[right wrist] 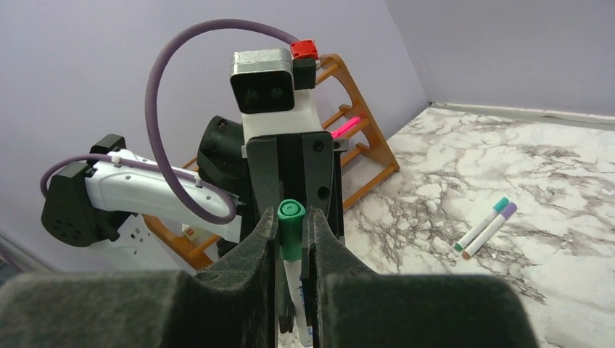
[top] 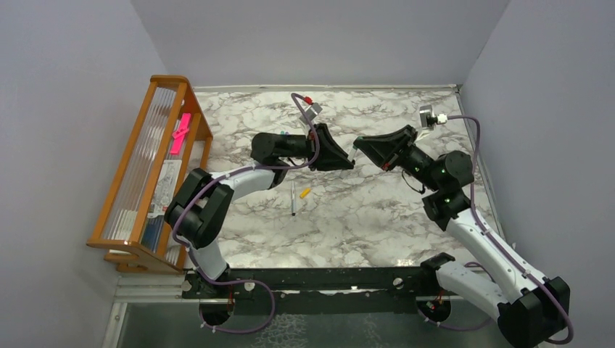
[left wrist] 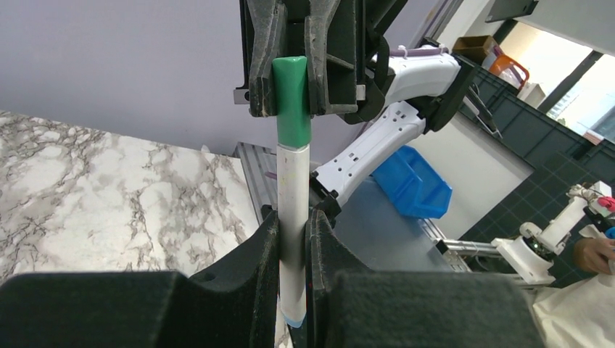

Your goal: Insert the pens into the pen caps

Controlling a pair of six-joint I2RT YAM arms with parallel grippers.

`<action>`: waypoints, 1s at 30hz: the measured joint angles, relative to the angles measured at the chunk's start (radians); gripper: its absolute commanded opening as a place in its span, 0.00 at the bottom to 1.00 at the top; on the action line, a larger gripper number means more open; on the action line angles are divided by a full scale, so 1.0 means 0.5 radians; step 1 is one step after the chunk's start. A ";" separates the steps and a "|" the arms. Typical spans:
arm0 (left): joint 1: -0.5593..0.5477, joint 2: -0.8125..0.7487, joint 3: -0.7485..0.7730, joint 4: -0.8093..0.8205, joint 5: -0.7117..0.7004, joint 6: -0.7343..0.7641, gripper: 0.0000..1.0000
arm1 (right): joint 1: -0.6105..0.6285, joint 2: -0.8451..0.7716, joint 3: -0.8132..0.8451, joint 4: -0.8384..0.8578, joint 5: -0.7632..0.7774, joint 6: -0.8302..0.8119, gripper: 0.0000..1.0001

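Left tool [left wrist: 294,226] clamps the white pen [left wrist: 294,181]; right tool [right wrist: 291,221] clamps its green cap [left wrist: 292,109].

L arm [top: 239,177], R arm [top: 453,177] tip-to-tip; pen [top: 293,199] beside orange cap [top: 305,193] on table [top: 391,232].

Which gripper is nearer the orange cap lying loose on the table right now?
Left. The left gripper is just beyond and right of the orange cap, shut on a pen. The right gripper meets it from farther right, holding the green cap.
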 measured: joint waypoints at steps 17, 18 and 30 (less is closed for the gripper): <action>0.034 0.080 0.198 0.018 0.140 -0.111 0.00 | 0.008 -0.074 0.060 -0.211 0.050 -0.268 0.01; 0.034 0.082 0.198 0.018 0.147 -0.112 0.00 | 0.010 -0.077 0.053 -0.211 0.051 -0.268 0.01; 0.040 0.159 0.305 0.052 0.235 -0.133 0.00 | 0.029 -0.190 0.004 -0.230 0.178 -0.284 0.34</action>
